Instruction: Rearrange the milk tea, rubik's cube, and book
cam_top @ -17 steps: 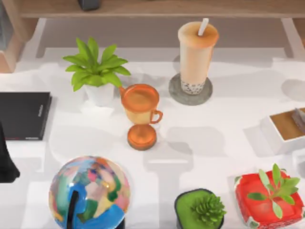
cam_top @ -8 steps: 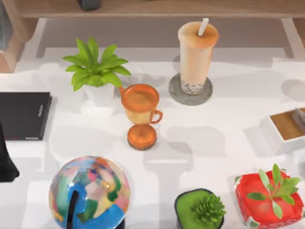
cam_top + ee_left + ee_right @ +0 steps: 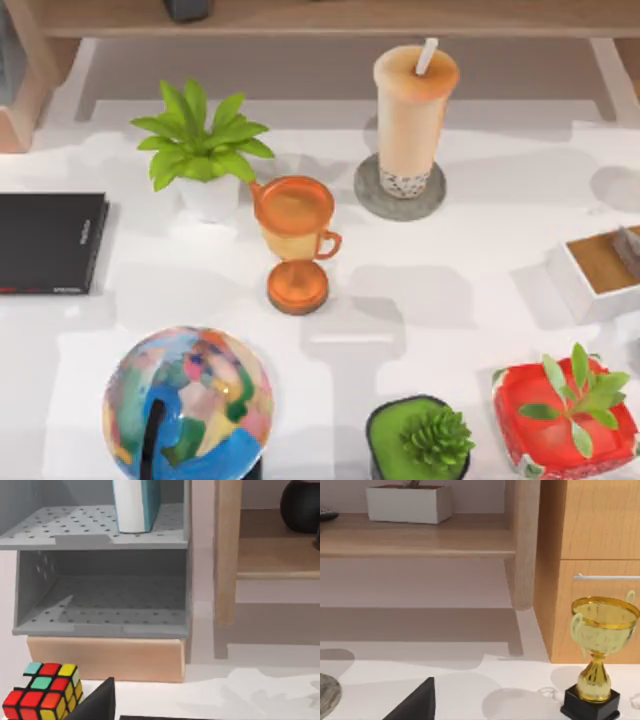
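The milk tea [image 3: 414, 118] is seen upright on a grey coaster [image 3: 399, 191] toward the far side of the table [image 3: 440, 290], with an orange trophy cup [image 3: 293, 232] near it on the left. The rubik's cube [image 3: 44, 691] sits on the table just in front of a grey perforated shelf unit [image 3: 102, 575], and the book [image 3: 136, 504] lies flat on the table.

A dark part of the left gripper [image 3: 95, 703] is glimpsed beside the cube, and a like part of the right gripper [image 3: 414, 704] above the table; whether either is released or clenched cannot be told, and nothing is seen held.

Several risks can be judged. The tall cup (top-heavy, with a straw) could be tipped if it is gripped high or nudged sideways. The orange trophy cup could be clipped on an approach from the left. The white and teal box on the upper tier could be toppled if the shelf unit is bumped while the cube is being reached.
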